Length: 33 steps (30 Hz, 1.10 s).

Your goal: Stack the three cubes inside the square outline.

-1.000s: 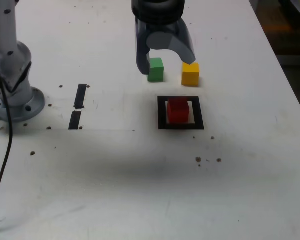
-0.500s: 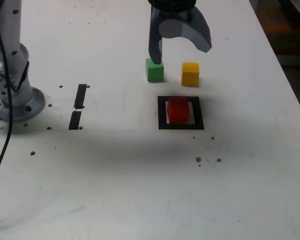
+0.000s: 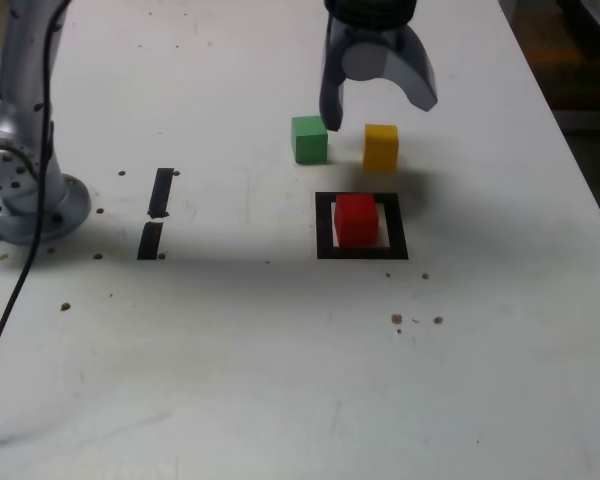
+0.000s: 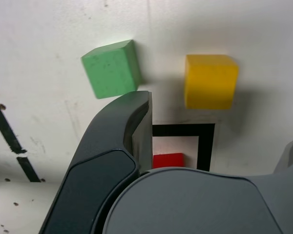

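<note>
The red cube [image 3: 357, 219] [image 4: 168, 160] sits inside the square outline [image 3: 325, 226] [image 4: 205, 146] of black tape. Behind the outline stand the green cube [image 3: 309, 139] [image 4: 112, 68] and, to its right in the exterior view, the yellow cube [image 3: 381, 147] [image 4: 210, 80], a small gap apart. My gripper [image 3: 378, 108] [image 4: 219, 119] hangs open just above and behind the yellow cube, holding nothing. One finger [image 3: 330, 112] [image 4: 132, 126] comes down beside the green cube's right edge; the other [image 3: 423, 92] is raised past the yellow cube.
The arm's grey base [image 3: 20, 190] stands at the exterior view's left, with a black cable [image 3: 10, 300] trailing toward the front. Two short black tape strips [image 3: 160, 192] [image 3: 150, 240] lie beside it. The table's right edge [image 3: 580, 170] runs well to the right of the cubes.
The gripper has moved toward the exterior view's right, from over the green cube to over the yellow one, and its jaws have spread wider. The cubes have stayed in place.
</note>
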Each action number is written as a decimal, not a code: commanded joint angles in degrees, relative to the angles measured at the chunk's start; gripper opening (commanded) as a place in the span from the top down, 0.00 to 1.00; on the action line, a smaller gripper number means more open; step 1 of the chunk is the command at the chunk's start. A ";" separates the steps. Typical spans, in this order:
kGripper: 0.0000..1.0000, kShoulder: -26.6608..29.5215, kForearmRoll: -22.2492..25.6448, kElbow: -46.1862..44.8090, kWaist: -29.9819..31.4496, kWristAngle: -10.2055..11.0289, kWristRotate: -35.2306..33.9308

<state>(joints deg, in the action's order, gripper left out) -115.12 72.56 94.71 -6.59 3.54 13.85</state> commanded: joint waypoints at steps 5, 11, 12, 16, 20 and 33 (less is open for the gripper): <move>0.02 -2.81 -0.92 1.22 -0.81 -0.81 0.46; 0.02 -4.62 -2.02 1.25 -1.62 -1.34 1.09; 0.02 -4.86 -2.22 1.22 -1.79 -1.47 1.24; 0.03 -5.79 -2.99 1.14 -2.51 -2.15 2.01; 0.03 -6.63 -3.73 1.05 -3.22 -2.78 2.81; 0.13 -8.87 -5.49 0.95 -4.83 -4.75 4.48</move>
<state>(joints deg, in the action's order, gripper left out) -123.65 67.20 95.75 -11.25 -1.12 18.29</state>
